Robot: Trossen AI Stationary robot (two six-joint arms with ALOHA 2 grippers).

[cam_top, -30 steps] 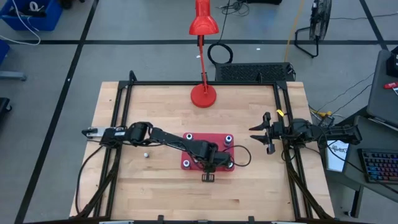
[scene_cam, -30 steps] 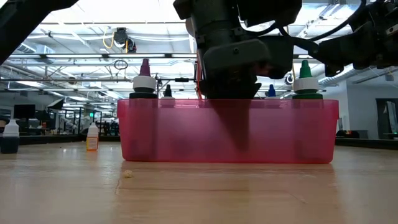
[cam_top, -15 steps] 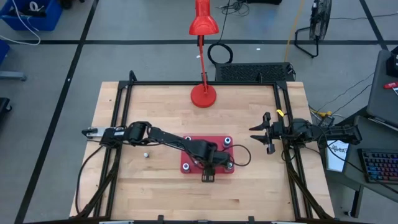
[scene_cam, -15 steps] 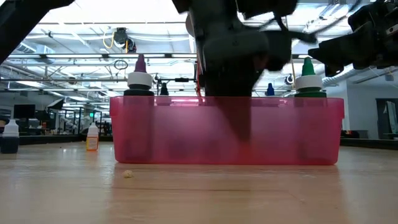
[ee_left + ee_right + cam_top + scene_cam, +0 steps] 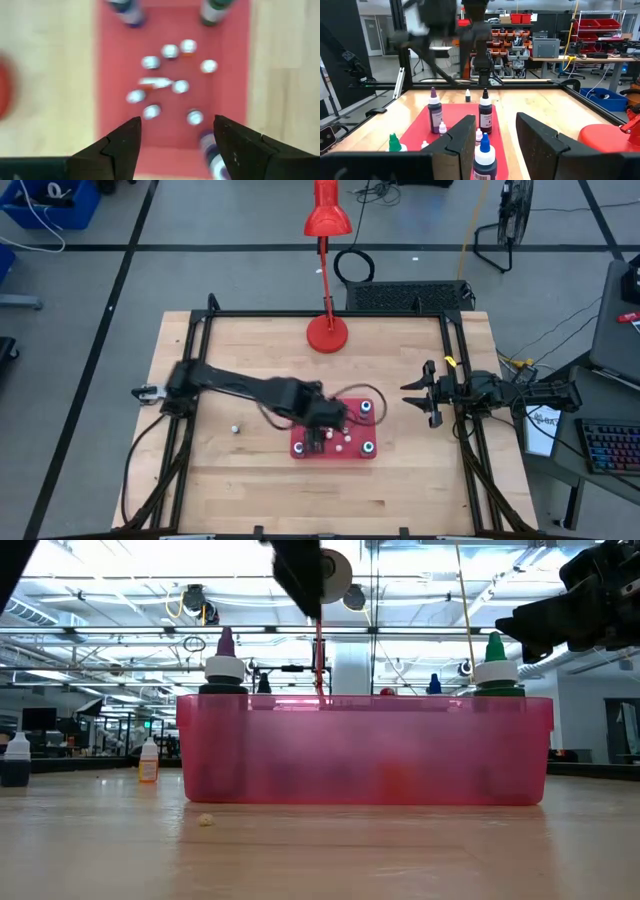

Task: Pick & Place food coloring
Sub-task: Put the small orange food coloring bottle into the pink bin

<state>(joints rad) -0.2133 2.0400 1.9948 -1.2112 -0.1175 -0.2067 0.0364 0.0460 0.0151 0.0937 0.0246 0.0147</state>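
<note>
The food coloring stands in a red tray (image 5: pixel 335 452). Larger bottles with purple (image 5: pixel 225 665), green (image 5: pixel 493 662) and blue (image 5: pixel 484 150) tops stand in its corners. Several tiny white-capped bottles (image 5: pixel 180 86) sit in its middle, one of them lying on its side (image 5: pixel 154 82). My left gripper (image 5: pixel 176 131) hangs open above the tray (image 5: pixel 318 438), pointing down, with nothing between its fingers. My right gripper (image 5: pixel 428 393) waits open and level at the table's right edge. Another tiny bottle (image 5: pixel 235 427) stands on the table left of the tray.
A red desk lamp's base (image 5: pixel 327 334) stands at the table's far middle. A black frame (image 5: pixel 190 380) runs around the table's edge. In the low view a small orange bottle (image 5: pixel 148 762) and a dark one (image 5: pixel 15 760) stand on the wood left of the tray.
My left gripper has risen out of the tray and drawn back a little toward the table's left and far side, leaving the low view almost wholly. The tray has shifted slightly on the table. My right arm has kept still.
</note>
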